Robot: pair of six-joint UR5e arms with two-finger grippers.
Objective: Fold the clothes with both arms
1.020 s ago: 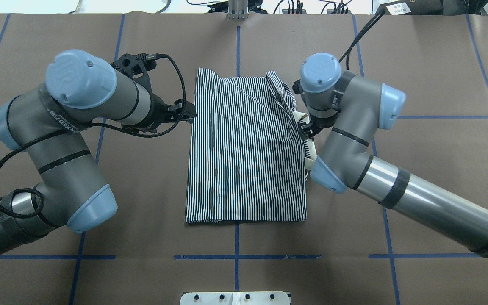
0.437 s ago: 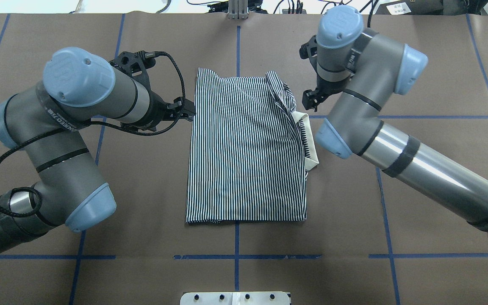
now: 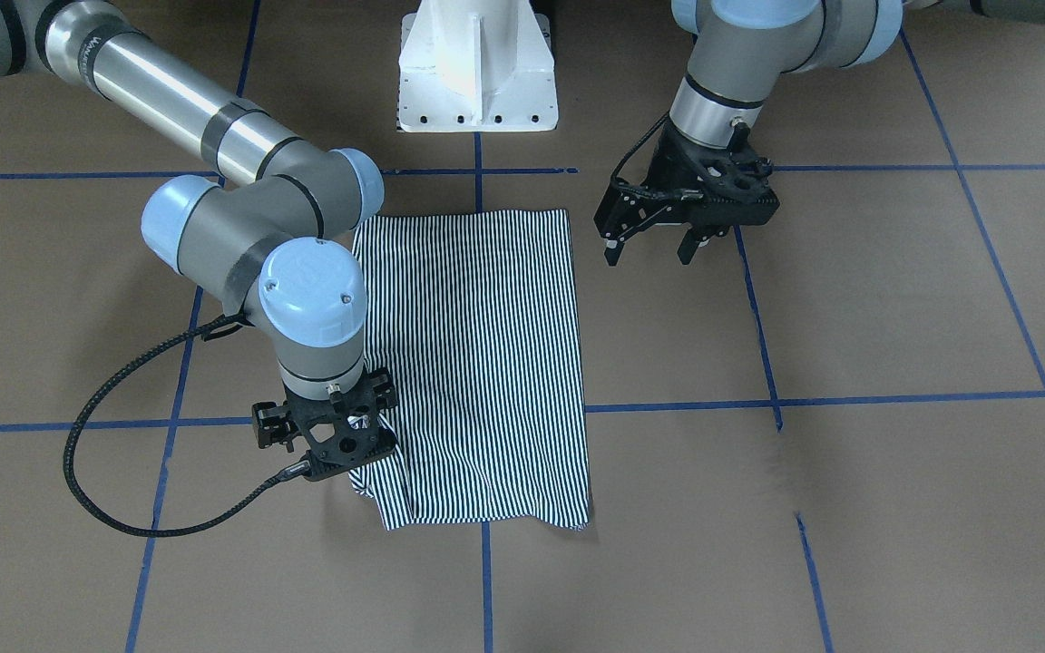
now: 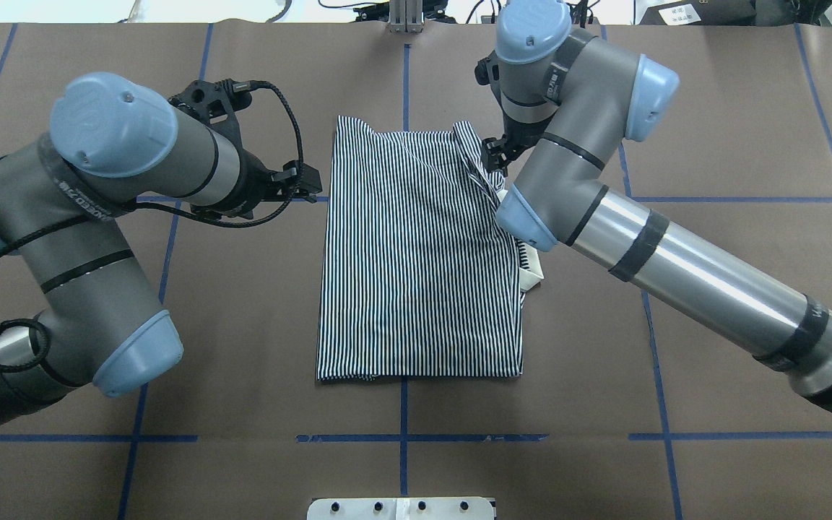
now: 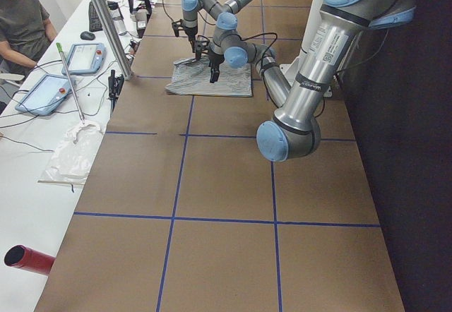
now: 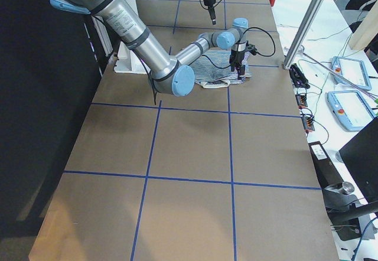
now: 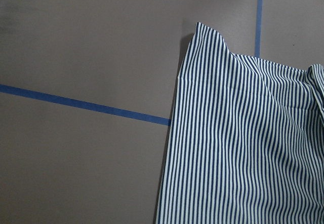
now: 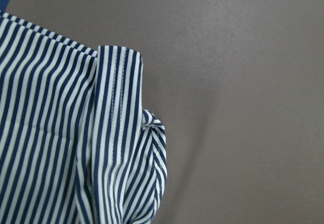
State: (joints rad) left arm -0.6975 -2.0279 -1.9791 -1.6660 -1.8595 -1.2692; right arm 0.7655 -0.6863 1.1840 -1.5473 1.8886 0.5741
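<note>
- The shirt (image 4: 416,260) lies flat in the middle of the overhead view. It is folded into a tall rectangle on the brown table (image 4: 712,108), with its stripes running top to bottom.
- Its left and bottom edges are straight. The upper right corner is bunched, with a sleeve (image 4: 479,148) rumpled into loose folds.
- A cream collar (image 4: 531,273) pokes out past the shirt's right edge, about halfway down.
- The left gripper (image 3: 651,252) is in the upper middle of the front view, just right of the shirt's top right corner and clear of the cloth. Its fingers are spread wide and hold nothing.
- The right gripper (image 4: 492,153) is over the bunched corner, at the shirt's upper right in the overhead view and lower left in the front view. Its fingers are wide apart, but I cannot tell whether they are on the cloth.
- The right wrist view shows the sleeve hem doubled over at centre left, with bare table to its right.
- In the left wrist view the shirt's corner fills the lower right, and a blue tape line (image 7: 81,104) crosses the left half.
- A white base (image 3: 477,73) stands at the top centre of the front view.
</note>
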